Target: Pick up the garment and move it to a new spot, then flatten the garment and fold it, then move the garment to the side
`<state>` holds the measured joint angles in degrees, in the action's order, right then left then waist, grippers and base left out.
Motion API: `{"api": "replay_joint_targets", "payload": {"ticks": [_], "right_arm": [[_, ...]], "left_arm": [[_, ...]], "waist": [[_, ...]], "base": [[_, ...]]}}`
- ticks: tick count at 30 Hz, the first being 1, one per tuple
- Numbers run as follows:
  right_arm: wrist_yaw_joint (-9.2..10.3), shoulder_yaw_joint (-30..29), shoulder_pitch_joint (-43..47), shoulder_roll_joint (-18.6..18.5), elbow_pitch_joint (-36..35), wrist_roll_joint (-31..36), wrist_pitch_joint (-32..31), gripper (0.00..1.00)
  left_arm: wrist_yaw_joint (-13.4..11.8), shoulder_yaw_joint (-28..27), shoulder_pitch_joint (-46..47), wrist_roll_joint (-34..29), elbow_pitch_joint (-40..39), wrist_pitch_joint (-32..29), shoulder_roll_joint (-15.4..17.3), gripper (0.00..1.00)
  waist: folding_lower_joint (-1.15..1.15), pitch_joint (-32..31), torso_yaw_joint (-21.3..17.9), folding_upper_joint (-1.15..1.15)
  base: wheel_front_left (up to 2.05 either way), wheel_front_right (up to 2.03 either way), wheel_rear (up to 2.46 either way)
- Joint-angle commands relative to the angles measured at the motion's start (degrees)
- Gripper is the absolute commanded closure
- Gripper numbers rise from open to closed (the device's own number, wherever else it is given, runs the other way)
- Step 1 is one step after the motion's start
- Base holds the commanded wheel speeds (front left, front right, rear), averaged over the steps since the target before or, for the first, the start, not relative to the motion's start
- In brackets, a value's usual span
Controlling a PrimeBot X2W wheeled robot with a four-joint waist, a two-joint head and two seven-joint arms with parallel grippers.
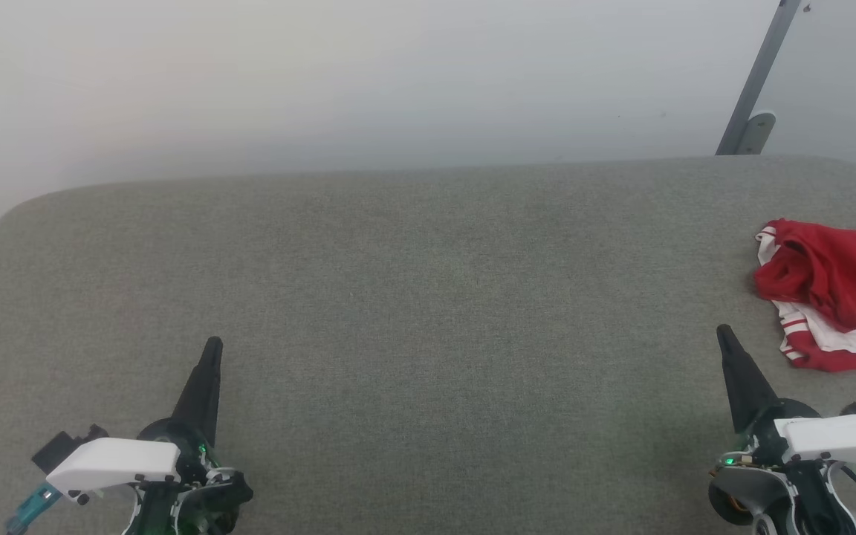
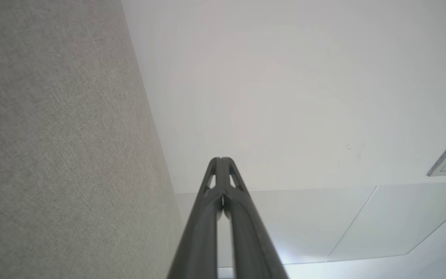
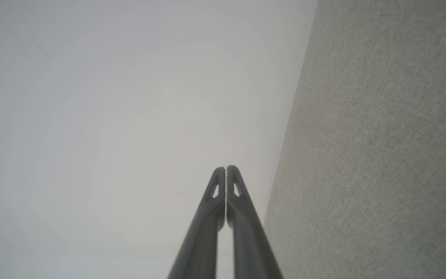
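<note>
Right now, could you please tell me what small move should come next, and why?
Probably open the right gripper and reach it toward the garment: it lies crumpled and untouched on the table, nearest that gripper, whose jaws are shut.

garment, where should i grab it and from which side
Probably the raised red bunch at the left end of the garment, from above with the right gripper, the nearer one. That lump stands proud of the table, so it can be pinched; the flat white cuff gives less to hold. The gripper is shut and must open first.
</note>
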<state>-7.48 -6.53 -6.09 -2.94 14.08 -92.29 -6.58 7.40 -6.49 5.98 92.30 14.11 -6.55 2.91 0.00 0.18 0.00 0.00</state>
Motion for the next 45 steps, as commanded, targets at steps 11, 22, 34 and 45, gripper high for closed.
{"api": "replay_joint_targets", "payload": {"ticks": [11,22,34,45], "right_arm": [[-0.02,0.0,-0.3,0.2,-0.2,-0.2,-0.1,1.00],[-0.02,0.0,-0.3,0.2,-0.2,-0.2,-0.1,1.00],[-0.02,0.0,-0.3,0.2,-0.2,-0.2,-0.1,1.00],[-0.02,0.0,-0.3,0.2,-0.2,-0.2,-0.1,1.00]], "left_arm": [[0.2,0.0,0.6,0.2,0.0,-0.2,-0.2,1.00],[0.2,0.0,0.6,0.2,0.0,-0.2,-0.2,1.00],[0.2,0.0,0.6,0.2,0.0,-0.2,-0.2,1.00],[0.2,0.0,0.6,0.2,-0.1,-0.2,-0.2,1.00]], "waist": [[0.00,0.0,0.0,0.00],[0.00,0.0,0.0,0.00],[0.00,0.0,0.0,0.00],[0.00,0.0,0.0,0.00]], "base": [[0.00,0.00,0.00],[0.00,0.00,0.00],[0.00,0.00,0.00],[0.00,0.00,0.00]]}}
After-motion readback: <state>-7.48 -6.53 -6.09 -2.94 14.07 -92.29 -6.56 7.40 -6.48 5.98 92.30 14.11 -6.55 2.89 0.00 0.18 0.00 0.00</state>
